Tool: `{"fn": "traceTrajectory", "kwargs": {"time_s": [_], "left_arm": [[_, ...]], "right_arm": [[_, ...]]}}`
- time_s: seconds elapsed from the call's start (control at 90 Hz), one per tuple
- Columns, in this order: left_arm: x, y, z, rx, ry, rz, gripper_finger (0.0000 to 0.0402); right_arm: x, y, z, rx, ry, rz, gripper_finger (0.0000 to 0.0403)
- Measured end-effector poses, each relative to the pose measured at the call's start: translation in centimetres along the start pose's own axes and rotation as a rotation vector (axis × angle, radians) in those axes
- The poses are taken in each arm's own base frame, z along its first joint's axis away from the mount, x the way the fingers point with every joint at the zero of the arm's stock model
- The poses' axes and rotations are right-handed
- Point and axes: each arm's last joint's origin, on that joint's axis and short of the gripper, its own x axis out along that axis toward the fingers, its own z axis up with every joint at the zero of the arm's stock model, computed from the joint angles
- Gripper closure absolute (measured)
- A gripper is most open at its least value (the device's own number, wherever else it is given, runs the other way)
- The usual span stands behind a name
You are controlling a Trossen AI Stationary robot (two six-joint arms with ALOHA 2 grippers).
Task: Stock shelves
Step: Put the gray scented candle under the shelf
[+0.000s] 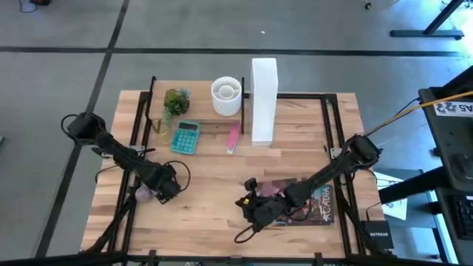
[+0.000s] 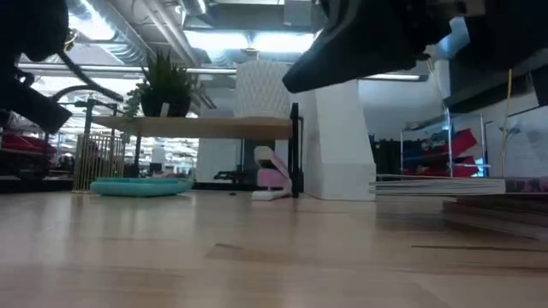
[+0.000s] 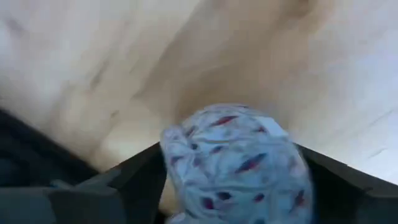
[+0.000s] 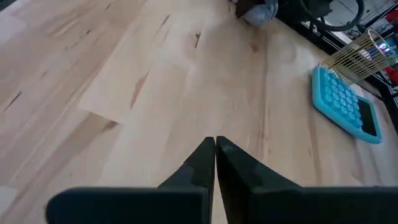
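Note:
The shelves stand at the table's far side, a light-wood board on black posts. A small plant and a white ribbed vase stand on top. My left gripper, near the table's left front, is shut on a pale blue ball with red marks; in the high view the ball shows beside the fingers. My right gripper is shut and holds nothing. It hangs over bare table at the front middle, clear of the wood in the low view. My left gripper pinches the ball between its two fingers, one on each side of its round body. The ball fills the gap between them. Whether it rests on the table or is lifted, I cannot tell.
A teal calculator and a pink thing lie in front of the shelves, by a gold wire holder. A tall white file box stands right of the shelves. Magazines lie under my right arm.

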Motion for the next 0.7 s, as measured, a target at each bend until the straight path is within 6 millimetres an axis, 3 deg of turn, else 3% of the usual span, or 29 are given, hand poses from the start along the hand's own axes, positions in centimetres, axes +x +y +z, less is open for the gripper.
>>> {"fn": "traceTrajectory", "kwargs": {"time_s": [0.378, 0.7], "left_arm": [[-3.5, -2.3, 2.7, -0.065, -0.329, -0.11, 0.0165], [-4.2, -3.2, 8.2, -0.019, -0.772, -0.063, 0.0165]], "right_arm": [[0.0, 0.0, 0.2, 0.009, -0.017, 0.001, 0.0403], [0.0, 0.0, 0.2, 0.01, -0.018, 0.001, 0.0403]]}}
